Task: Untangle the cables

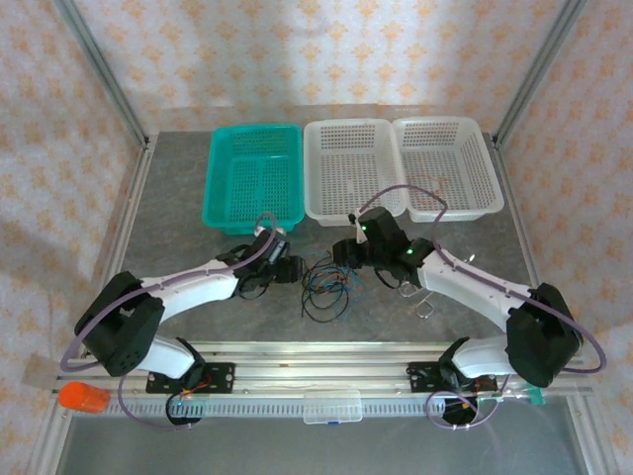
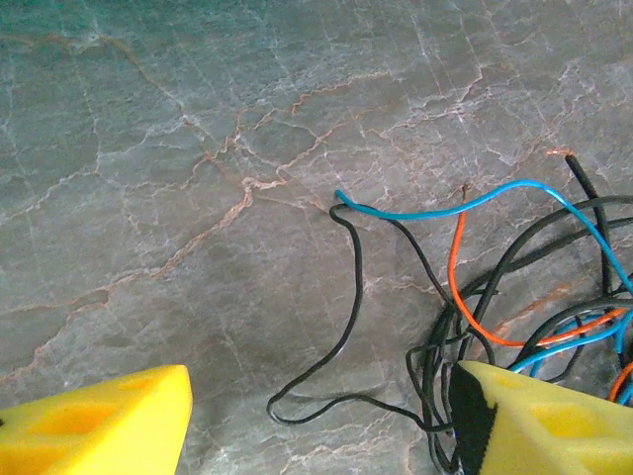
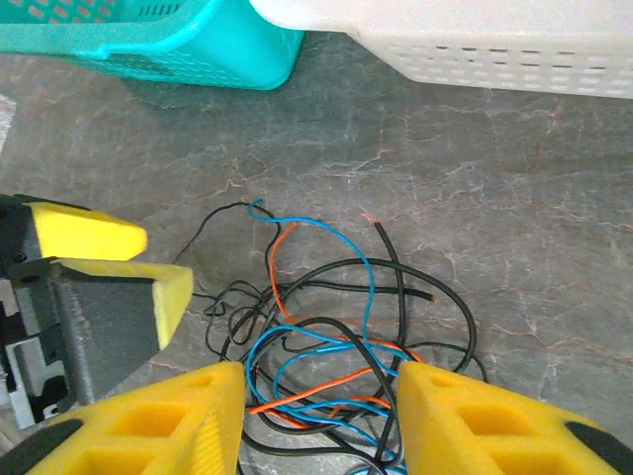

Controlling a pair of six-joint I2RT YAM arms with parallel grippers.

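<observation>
Cables [image 1: 326, 287] lie in one loose tangle of black, blue and orange wire on the grey marbled table [image 1: 178, 228], between the two pincers. In the top view, the left pincer [image 1: 300, 269] and the right pincer [image 1: 334, 261] face each other across the far side of the tangle, with their tips near one another.

Check the left wrist view first. The left pincer [image 2: 321, 426] stands wide open and grips nothing. One of its fingers [image 2: 99, 421] sits over bare table. The other lies at the edge of the cables [image 2: 499, 341], and black strands run along its dark pad; you cannot tell whether they touch it. A single black loop lies in the gap between the fingers. Blue and orange strands spread ahead of the pincer on that same side.

Now check the right wrist view. The right pincer [image 3: 316, 406] is partly open, and its yellow fingers [image 3: 168, 426] straddle the near part of the cables [image 3: 326, 341]. Wires fill the gap, but nothing is clamped; you cannot tell whether the pads touch any strand. Most of the tangle spreads ahead of the fingertips. The left pincer [image 3: 166, 259] shows just beside the right pincer's left finger. Far ahead of both, beyond the tangle, stand a teal basket [image 3: 198, 49] and a white basket [image 3: 475, 49].
</observation>
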